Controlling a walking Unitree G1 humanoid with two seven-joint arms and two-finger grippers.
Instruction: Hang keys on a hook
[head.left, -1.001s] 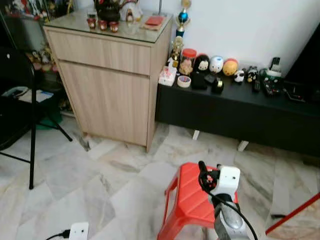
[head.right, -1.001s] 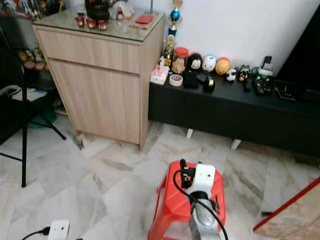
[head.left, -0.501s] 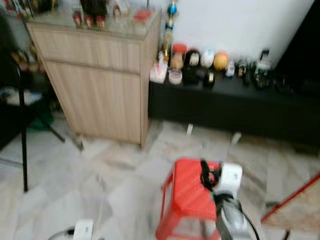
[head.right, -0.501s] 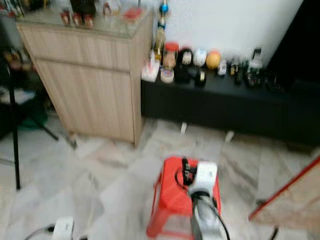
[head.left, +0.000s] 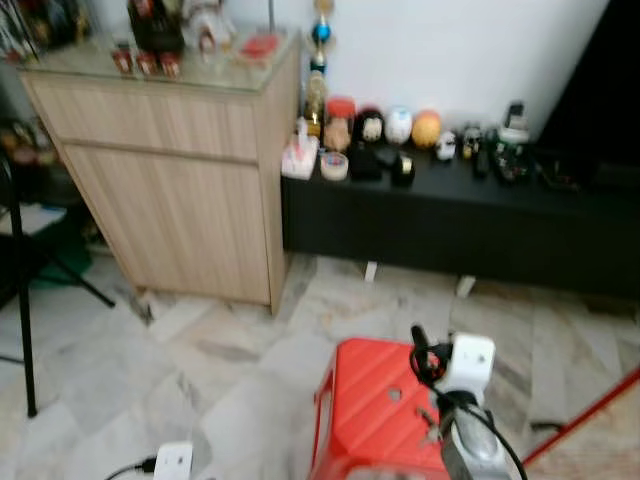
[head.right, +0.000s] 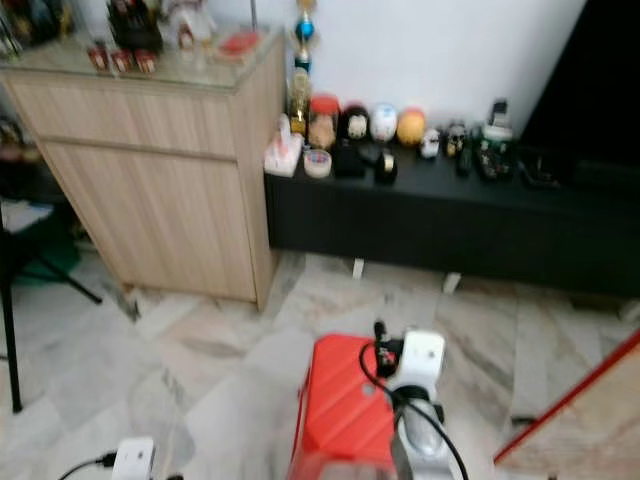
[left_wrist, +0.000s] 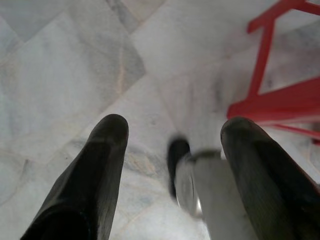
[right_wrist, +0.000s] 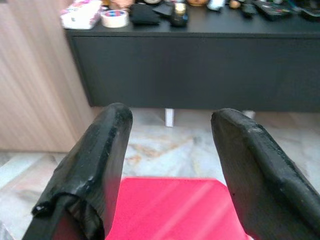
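Note:
A red plastic stool (head.left: 375, 415) stands on the marble floor just in front of me. My right gripper (head.left: 420, 345) is held over the stool's far part, with its white wrist camera (head.left: 470, 360) behind it. In the right wrist view its fingers (right_wrist: 107, 150) stand open above the red seat (right_wrist: 170, 205), with nothing between them. My left gripper (left_wrist: 172, 125) hangs open over the floor beside the stool's red legs (left_wrist: 270, 100). A small dark thing (head.left: 428, 416) lies on the seat by my arm; I cannot tell what it is.
A wooden cabinet (head.left: 170, 170) stands at the back left. A low black bench (head.left: 450, 220) with figurines and small items runs along the wall. My left gripper's white wrist camera shows at the lower left, near a black chair leg (head.left: 20, 300). A red bar (head.left: 590, 420) slants at the right.
The whole picture has shifted: cabinet and bench now sit further left and the stool lies nearer, so the camera has moved. My right arm has moved but is still over the stool.

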